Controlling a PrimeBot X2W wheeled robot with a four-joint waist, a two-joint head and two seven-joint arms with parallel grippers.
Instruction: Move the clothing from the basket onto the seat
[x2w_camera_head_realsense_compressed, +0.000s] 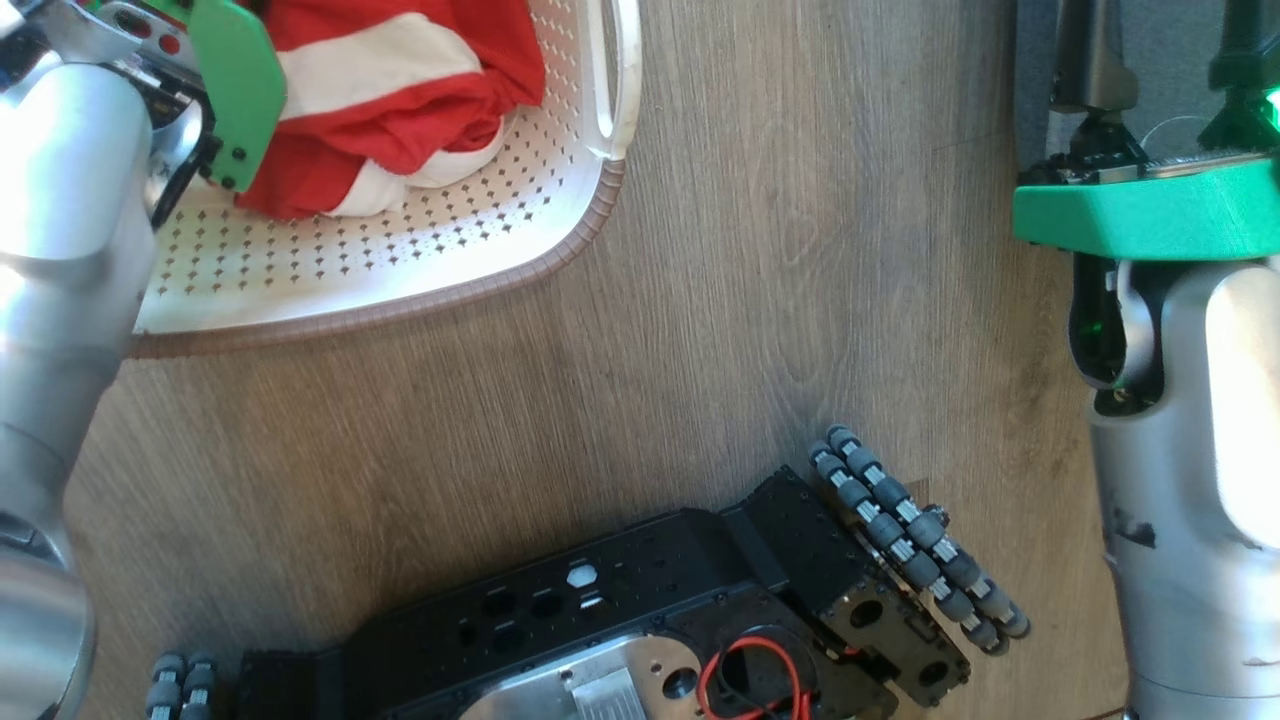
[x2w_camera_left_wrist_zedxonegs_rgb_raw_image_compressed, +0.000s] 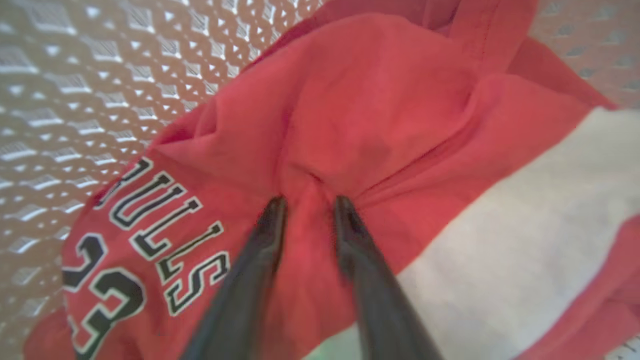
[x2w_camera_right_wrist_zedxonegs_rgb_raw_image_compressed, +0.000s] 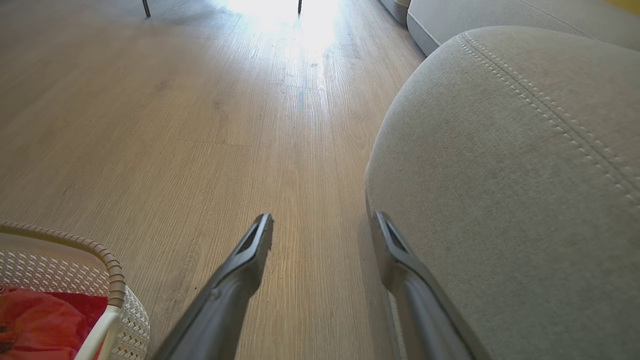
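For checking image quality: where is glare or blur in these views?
Right wrist view: strong glare on the floor at the top washes out the grain; the seat is sharp. Left wrist view: the left tool looks blurred, the clothing slightly soft. Head view: even light, the basket clear.

Open wood floor runs wide between the basket and the seat. The seat's rounded corner bulks just beside the right gripper, and the robot's black base blocks the near side.
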